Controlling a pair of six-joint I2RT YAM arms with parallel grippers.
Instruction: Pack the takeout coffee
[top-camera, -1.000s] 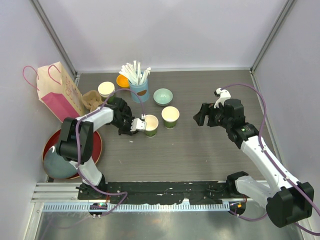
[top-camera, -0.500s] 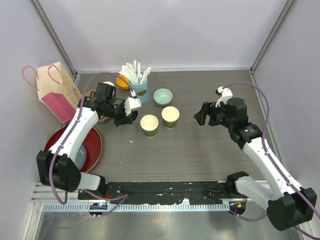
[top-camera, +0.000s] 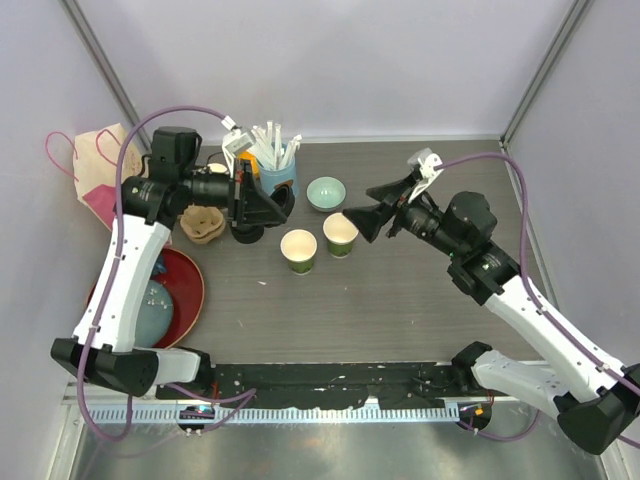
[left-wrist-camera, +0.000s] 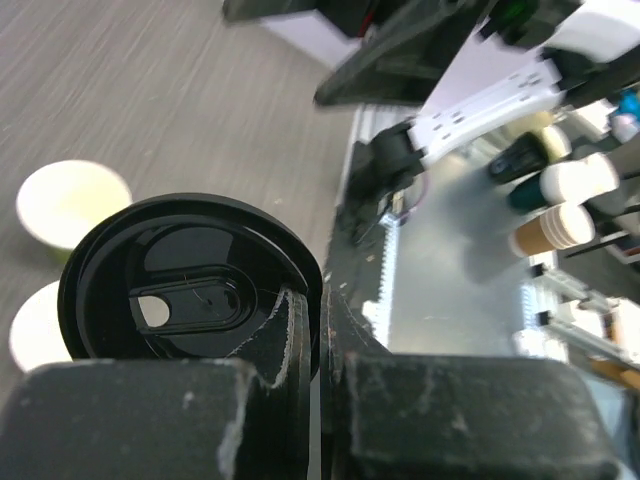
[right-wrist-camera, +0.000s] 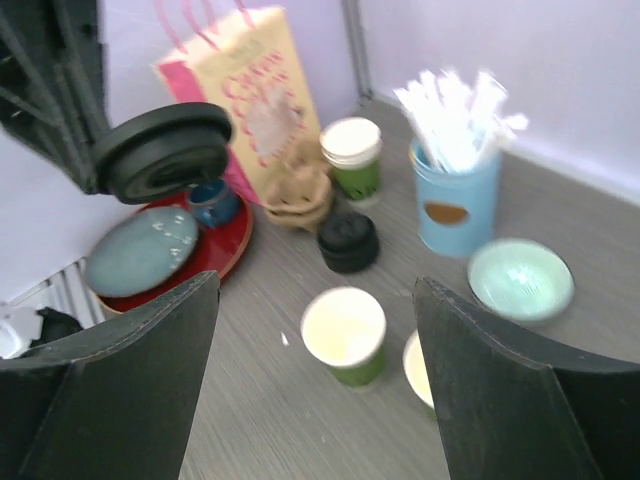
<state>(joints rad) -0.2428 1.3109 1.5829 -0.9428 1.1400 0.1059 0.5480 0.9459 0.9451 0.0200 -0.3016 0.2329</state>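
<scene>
Two dark-green paper cups, cream inside, stand uncovered mid-table: the left cup (top-camera: 299, 250) (right-wrist-camera: 343, 331) (left-wrist-camera: 72, 200) and the right cup (top-camera: 340, 234) (right-wrist-camera: 422, 366). My left gripper (top-camera: 248, 200) (left-wrist-camera: 320, 335) is raised above the table left of the cups, shut on the rim of a round black lid (top-camera: 268, 208) (left-wrist-camera: 190, 295) (right-wrist-camera: 165, 150). More black lids (right-wrist-camera: 348, 240) sit stacked on the table beneath it. My right gripper (top-camera: 365, 218) (right-wrist-camera: 315, 290) hangs open above and right of the cups, holding nothing.
A blue cup of white straws (top-camera: 275, 172) and a pale green bowl (top-camera: 325, 192) stand behind the cups. A pink paper bag (top-camera: 105, 185), a cardboard cup carrier (top-camera: 203, 226), stacked green cups (right-wrist-camera: 352, 160) and a red tray (top-camera: 190, 292) with a plate fill the left side.
My left gripper left the left cup, went back to the lid stack and rose with a black lid. My right gripper lifted and swung left toward the cups, still open.
</scene>
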